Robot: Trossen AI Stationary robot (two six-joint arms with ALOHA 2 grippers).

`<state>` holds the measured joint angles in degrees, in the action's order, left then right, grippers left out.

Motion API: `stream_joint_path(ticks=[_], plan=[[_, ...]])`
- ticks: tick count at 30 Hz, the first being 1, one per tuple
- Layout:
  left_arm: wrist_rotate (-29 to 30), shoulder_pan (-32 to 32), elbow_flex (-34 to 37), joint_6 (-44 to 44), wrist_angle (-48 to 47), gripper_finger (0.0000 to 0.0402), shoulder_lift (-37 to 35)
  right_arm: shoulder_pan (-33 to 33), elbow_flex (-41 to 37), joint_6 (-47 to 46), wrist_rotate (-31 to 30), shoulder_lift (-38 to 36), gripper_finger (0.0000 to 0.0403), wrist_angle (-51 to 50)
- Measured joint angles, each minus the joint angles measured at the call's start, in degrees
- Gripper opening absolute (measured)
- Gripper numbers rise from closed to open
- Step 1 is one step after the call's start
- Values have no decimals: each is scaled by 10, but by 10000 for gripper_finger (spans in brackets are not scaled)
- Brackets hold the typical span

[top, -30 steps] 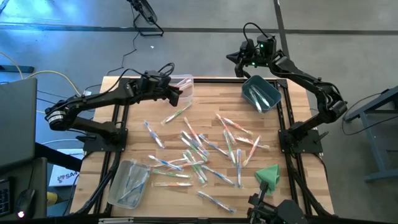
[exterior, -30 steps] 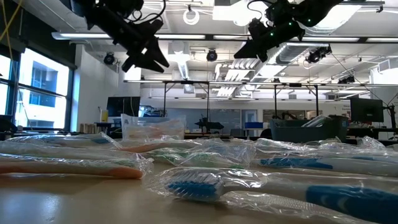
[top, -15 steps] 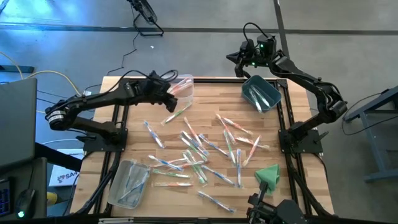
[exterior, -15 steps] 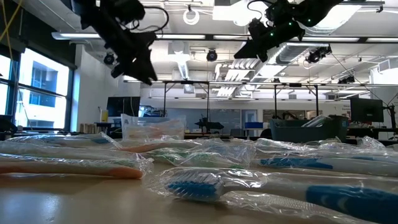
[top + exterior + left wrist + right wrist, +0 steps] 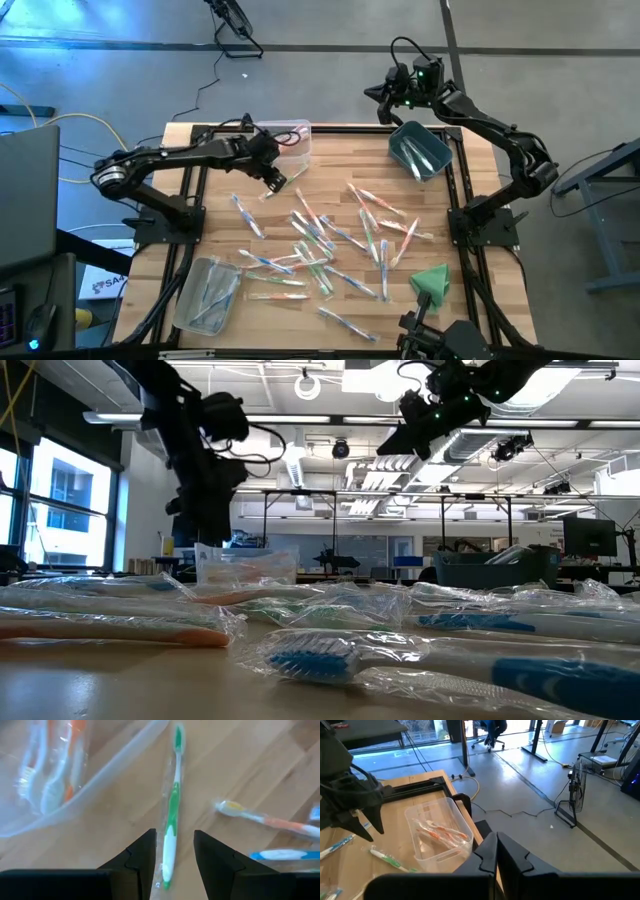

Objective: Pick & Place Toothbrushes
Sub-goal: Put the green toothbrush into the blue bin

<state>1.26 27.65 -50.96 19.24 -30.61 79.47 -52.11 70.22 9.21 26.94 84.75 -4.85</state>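
Several wrapped toothbrushes [image 5: 322, 238] lie scattered flat on the wooden table. A green one [image 5: 288, 181] [image 5: 173, 805] lies beside the far clear bin [image 5: 292, 140]. My left gripper [image 5: 273, 179] [image 5: 172, 862] points down over it, open. Its fingers stand on either side of the handle end without touching. My right gripper [image 5: 384, 102] [image 5: 496, 851] waits high beyond the table's far edge, near the blue-grey bin [image 5: 420, 150], shut on nothing.
The far clear bin [image 5: 75, 790] [image 5: 440, 832] holds a few orange toothbrushes. The blue-grey bin holds some more, and a second clear bin [image 5: 207, 292] at the near left holds blue ones. A folded green cloth [image 5: 432, 280] sits at the near right. An orange toothbrush [image 5: 270, 820] lies close by.
My left gripper has swung from over the far clear bin toward the table's near side and come down, tipping until it points down over the green toothbrush. My right arm has kept still.
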Motion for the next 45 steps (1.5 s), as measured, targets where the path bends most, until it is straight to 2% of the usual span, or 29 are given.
stream_joint_path(ticks=[8, 18, 24, 30, 45], plan=[[-5, -1, 0, 5, -31, 129, 73, 0, 0, 0, 0, 0, 2, -15], [-25, -4, 0, 8, -34, 129, 120, 0, 0, 15, -20, 0, 2, -19], [-30, -24, 0, 9, -30, 129, 127, 0, 0, 16, -19, 0, 2, -20], [6, -41, 0, 35, -30, 129, 127, 0, 0, 16, -17, 0, 2, -22], [24, -41, 0, 52, -30, 129, 136, 0, 0, 16, -15, 0, 2, -23]])
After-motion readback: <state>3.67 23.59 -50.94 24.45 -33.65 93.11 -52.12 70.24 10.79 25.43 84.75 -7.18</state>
